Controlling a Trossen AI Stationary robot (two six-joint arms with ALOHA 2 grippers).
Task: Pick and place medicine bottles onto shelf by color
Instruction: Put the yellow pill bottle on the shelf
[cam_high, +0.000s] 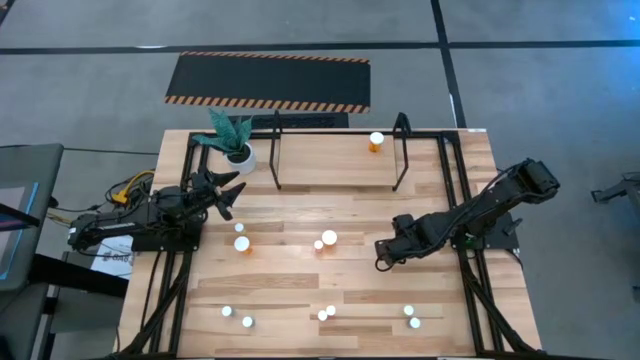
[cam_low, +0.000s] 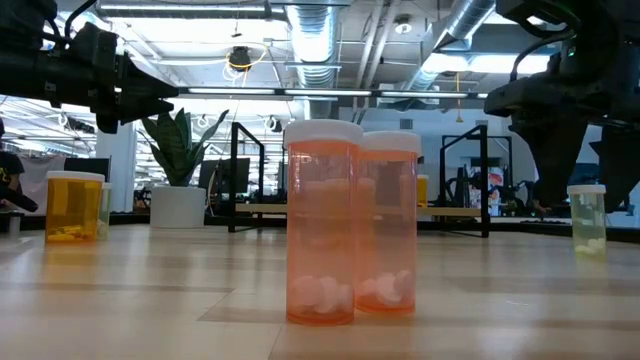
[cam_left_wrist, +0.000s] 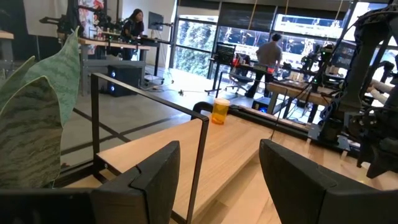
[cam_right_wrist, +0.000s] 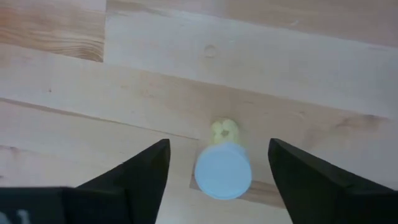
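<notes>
In the right wrist view a greenish medicine bottle (cam_right_wrist: 223, 171) with a white cap stands upright on the wood. My right gripper (cam_right_wrist: 219, 148) points down over it, open, with one finger on each side of the cap and a gap on both sides. In the high view this gripper (cam_high: 384, 252) hides that bottle. The low view shows the bottle (cam_low: 587, 218) standing on its base under the dark arm. My left gripper (cam_high: 228, 192) waits open and level at the table's left, beside the plant. One orange bottle (cam_high: 376, 141) stands on the black tube shelf (cam_high: 275, 150).
Two orange bottles (cam_high: 329, 238) stand at the table's middle, one more (cam_high: 242, 243) and a greenish one to their left. Several small bottles (cam_high: 327, 313) line the near edge. A white pot with a green plant (cam_high: 236, 150) stands at the shelf's left end. A striped black mat (cam_high: 268, 82) lies beyond the table.
</notes>
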